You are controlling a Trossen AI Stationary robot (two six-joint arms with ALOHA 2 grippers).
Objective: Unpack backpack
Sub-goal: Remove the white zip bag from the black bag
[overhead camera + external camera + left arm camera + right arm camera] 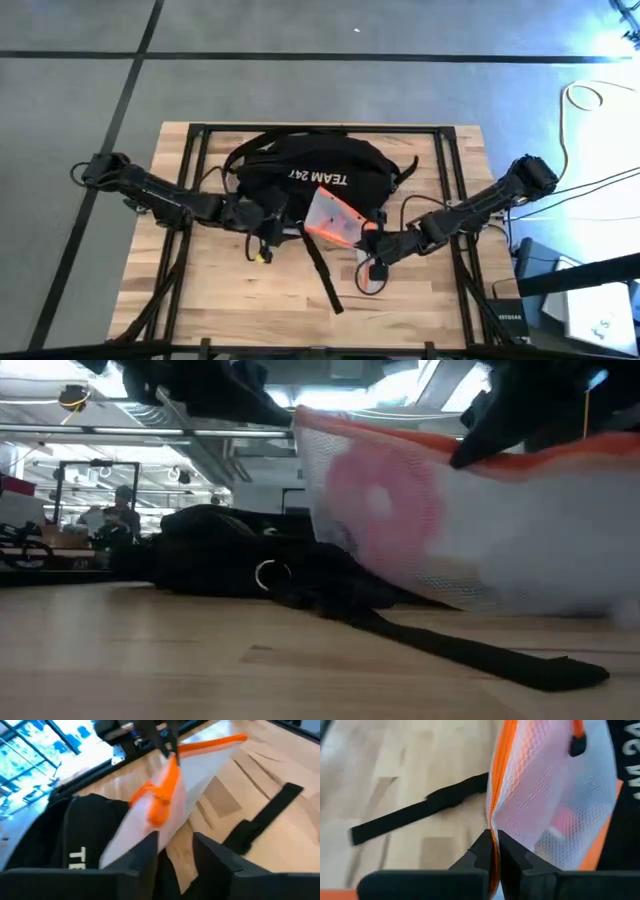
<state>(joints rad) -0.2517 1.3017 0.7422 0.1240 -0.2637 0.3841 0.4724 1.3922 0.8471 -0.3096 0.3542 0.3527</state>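
Overhead, the backpack (305, 172) lies at the table's (200, 300) centre, toward twelve o'clock, lettering side up, its handle loop at the far edge. A long black strap (322, 270) trails from it toward six o'clock across bare wood.

Left arm: enters from nine o'clock, elbow out past the table edge, forearm running roughly level toward three o'clock. Left gripper (268, 212) sits at the backpack's seven-o'clock edge. In its wrist view its fingers (145, 857) stand apart, a corner of the pouch (165, 805) lying in the gap between them; whether they actually touch the mesh cannot be told.

Right arm: enters from three o'clock, shoulder joint off the table edge, forearm angled down toward the centre. Right gripper (372, 238) is at the pouch's (335, 217) four-o'clock corner. Its wrist view shows both fingers (512, 862) pinched together on the orange trim (495, 805) of the pouch (555, 805), holding it edge-on.

The pouch is translucent white mesh with orange trim, something pinkish showing inside. It sits over the backpack's five-o'clock side, partly overlapping the fabric. From table height the pouch (460, 520) hangs tilted above the wood, with the backpack (240, 555) slumped flat behind it and the strap (470, 650) lying in front.

A person (122, 510) sits in the room beyond the table.
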